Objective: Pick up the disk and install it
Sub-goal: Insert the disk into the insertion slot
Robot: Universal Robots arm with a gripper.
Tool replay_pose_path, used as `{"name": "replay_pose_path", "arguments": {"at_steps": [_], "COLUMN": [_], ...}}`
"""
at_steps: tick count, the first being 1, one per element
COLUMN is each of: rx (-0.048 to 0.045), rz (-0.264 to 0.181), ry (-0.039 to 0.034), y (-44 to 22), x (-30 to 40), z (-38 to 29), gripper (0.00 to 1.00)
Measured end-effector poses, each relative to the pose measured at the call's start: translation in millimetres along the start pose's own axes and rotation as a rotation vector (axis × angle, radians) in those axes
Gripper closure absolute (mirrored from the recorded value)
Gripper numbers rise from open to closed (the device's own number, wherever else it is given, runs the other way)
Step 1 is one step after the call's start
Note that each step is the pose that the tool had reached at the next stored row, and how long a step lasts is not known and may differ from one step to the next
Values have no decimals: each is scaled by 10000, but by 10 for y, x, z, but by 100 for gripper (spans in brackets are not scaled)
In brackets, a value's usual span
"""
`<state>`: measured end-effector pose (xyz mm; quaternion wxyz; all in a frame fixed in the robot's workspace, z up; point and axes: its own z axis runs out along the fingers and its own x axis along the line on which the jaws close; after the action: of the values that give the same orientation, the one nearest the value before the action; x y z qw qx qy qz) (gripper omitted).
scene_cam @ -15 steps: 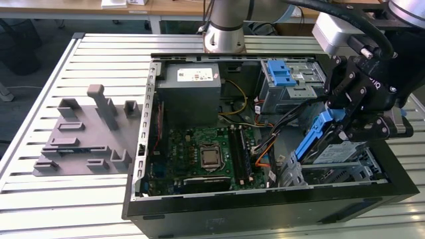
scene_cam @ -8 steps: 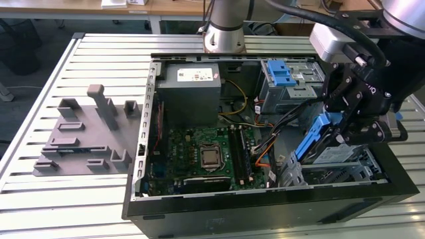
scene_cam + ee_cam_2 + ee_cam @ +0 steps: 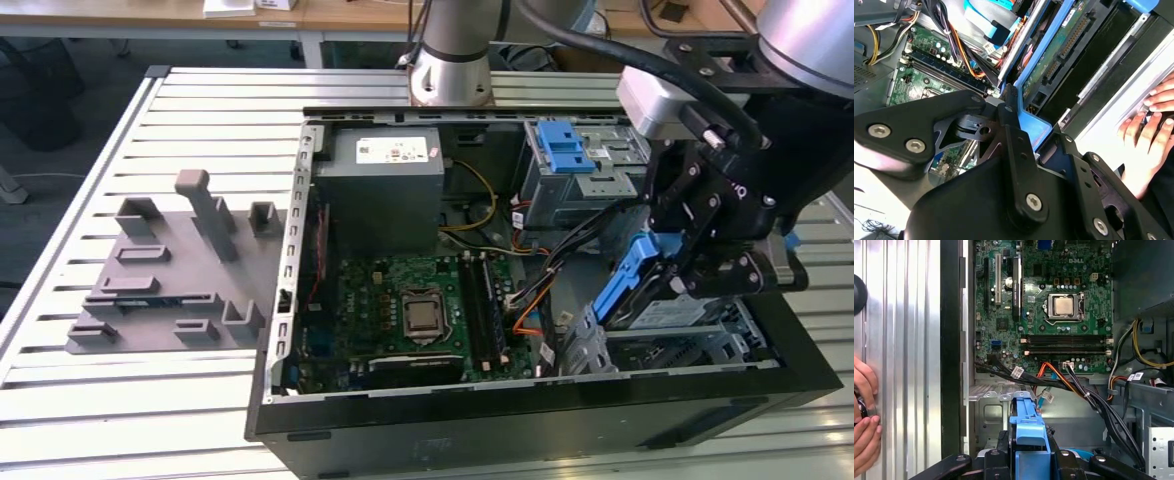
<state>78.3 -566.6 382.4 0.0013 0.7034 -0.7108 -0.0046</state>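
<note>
My pincer (image 3: 697, 278): black; disk (image 3: 667, 313): silver-grey, blue side rails; circuit board (image 3: 387, 300): green; computer case (image 3: 534, 425): black; table (image 3: 200, 110): silver, ribbed in parallel stripes; moulded block (image 3: 147, 290): plain grey; wires (image 3: 1053, 374): orange, yellow, black.

The slatted metal table (image 3: 80, 400) bears an open computer case (image 3: 534, 430) and grey fixture (image 3: 174, 290).

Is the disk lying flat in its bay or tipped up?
Tipped up. In the exterior view the disk leans steeply, held by the gripper, its lower end at the drive cage.
</note>
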Motion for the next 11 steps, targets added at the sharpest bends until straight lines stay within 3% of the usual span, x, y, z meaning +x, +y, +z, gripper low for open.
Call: {"name": "replay_pose_path", "arguments": {"at_steps": [5,6,11], "rx": [1,1,1], "rz": [0,-1,0], "ry": [-1,-2,-1], "y": [0,0,0], "x": [0,0,0], "z": [6,7,7], "gripper": [62,56,58]}}
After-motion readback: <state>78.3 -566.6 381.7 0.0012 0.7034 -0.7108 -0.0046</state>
